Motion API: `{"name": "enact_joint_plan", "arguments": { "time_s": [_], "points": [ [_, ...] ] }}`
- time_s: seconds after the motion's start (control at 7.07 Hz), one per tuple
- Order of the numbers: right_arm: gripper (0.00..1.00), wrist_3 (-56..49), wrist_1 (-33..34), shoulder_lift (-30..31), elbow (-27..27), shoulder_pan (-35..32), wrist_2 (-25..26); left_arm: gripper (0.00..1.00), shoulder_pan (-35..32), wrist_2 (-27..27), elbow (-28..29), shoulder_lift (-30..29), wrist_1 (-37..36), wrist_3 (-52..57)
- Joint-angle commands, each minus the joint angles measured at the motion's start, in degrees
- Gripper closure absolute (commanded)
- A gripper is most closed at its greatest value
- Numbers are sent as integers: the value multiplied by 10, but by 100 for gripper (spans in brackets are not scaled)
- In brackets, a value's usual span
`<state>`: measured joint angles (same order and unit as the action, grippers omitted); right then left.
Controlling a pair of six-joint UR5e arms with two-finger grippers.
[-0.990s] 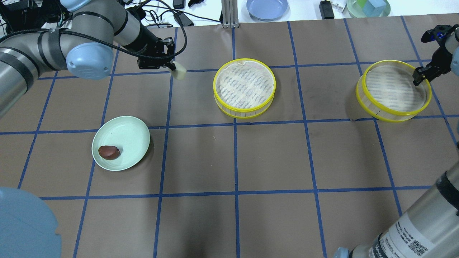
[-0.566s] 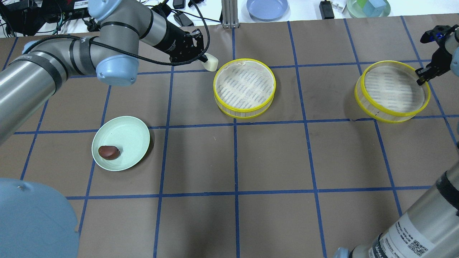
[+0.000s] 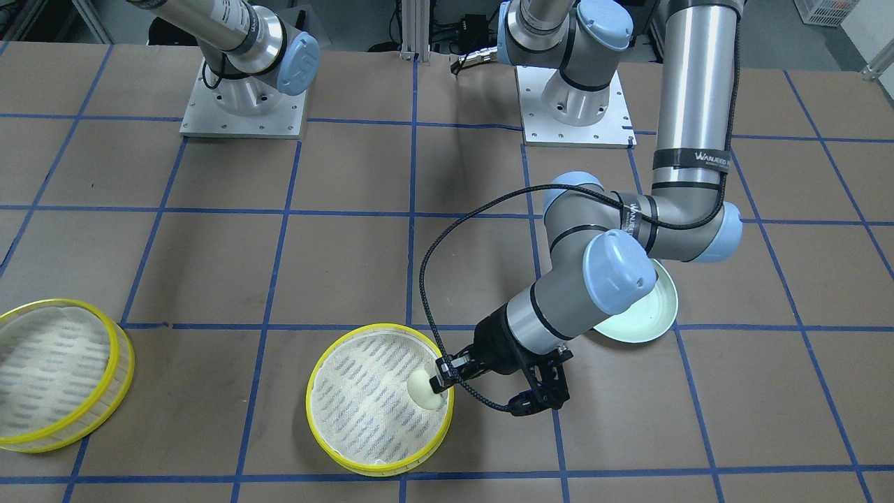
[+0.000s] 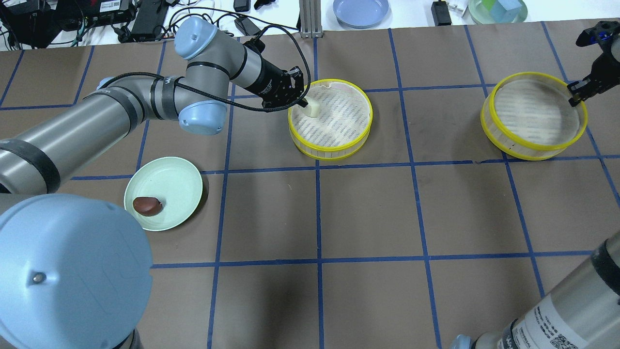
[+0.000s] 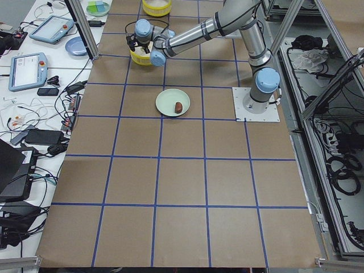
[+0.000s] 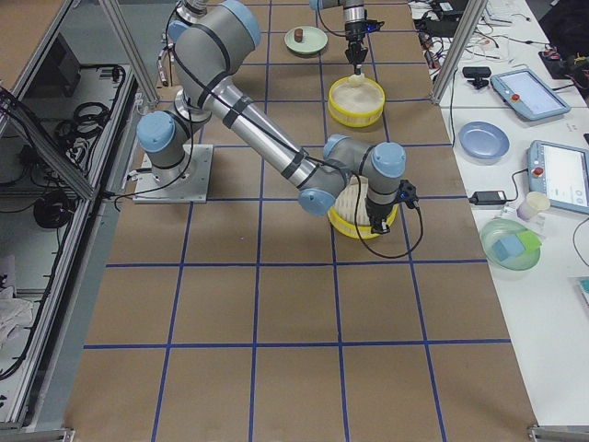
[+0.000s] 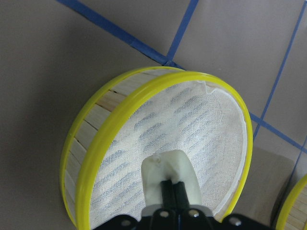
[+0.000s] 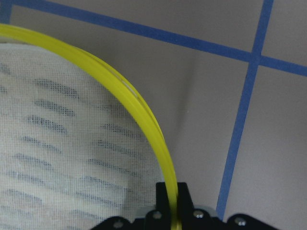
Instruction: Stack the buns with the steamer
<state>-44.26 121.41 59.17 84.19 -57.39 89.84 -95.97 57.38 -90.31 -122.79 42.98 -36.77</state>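
Left gripper [image 4: 304,103] clamps a blocky cream-yellow bun [image 4: 313,109]; beneath it, a yellow-rimmed translucent steamer tier [image 4: 329,151]. Right gripper [image 4: 573,96] pinches the identical second tier [image 4: 532,154] by its rim. Oval reddish-brown bun [image 4: 147,206] lies on pale green plate [image 4: 180,178].

The brown tabletop [image 6: 258,304], gridded with blue tape, fills the frame. Just right of centre, the near arm bends low over a yellow-rimmed steamer tier [image 6: 354,230]. The right gripper [image 6: 378,224] points down at the tier's right-hand rim, its jaws too small to read. In the upper middle, the left gripper [image 6: 357,59] hangs at a slant over a second steamer tier [image 6: 357,103], with a pale cream bun [image 6: 358,69] at its tip, just above the liner. Beyond, at the top edge, a pale green plate [image 6: 315,42] carries a dark reddish-brown bun [image 6: 299,37].
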Motion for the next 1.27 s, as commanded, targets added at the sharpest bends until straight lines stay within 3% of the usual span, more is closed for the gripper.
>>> {"name": "enact_joint_plan", "arguments": {
  "time_s": [0.0,0.14,0.42,0.71,0.85,0.99,1.13],
  "points": [
    [97,37,-73,79,0,-26,-14,0,-4,45,7,10,0,-5],
    [100,71,-112,108,4,-46,-8,0,-2,85,8,20,10,19],
    [100,149,-124,146,6,-83,-15,0,9,95,10,26,36,38],
    [100,331,-124,143,8,-168,-21,0,53,135,17,54,122,71],
    [100,361,-113,144,9,-212,-21,0,84,166,10,69,165,134],
    [100,371,-114,145,10,-220,-22,0,105,250,5,77,210,209],
    [100,398,-113,141,11,-223,-24,0,112,298,-17,81,245,256]
  ]
}}
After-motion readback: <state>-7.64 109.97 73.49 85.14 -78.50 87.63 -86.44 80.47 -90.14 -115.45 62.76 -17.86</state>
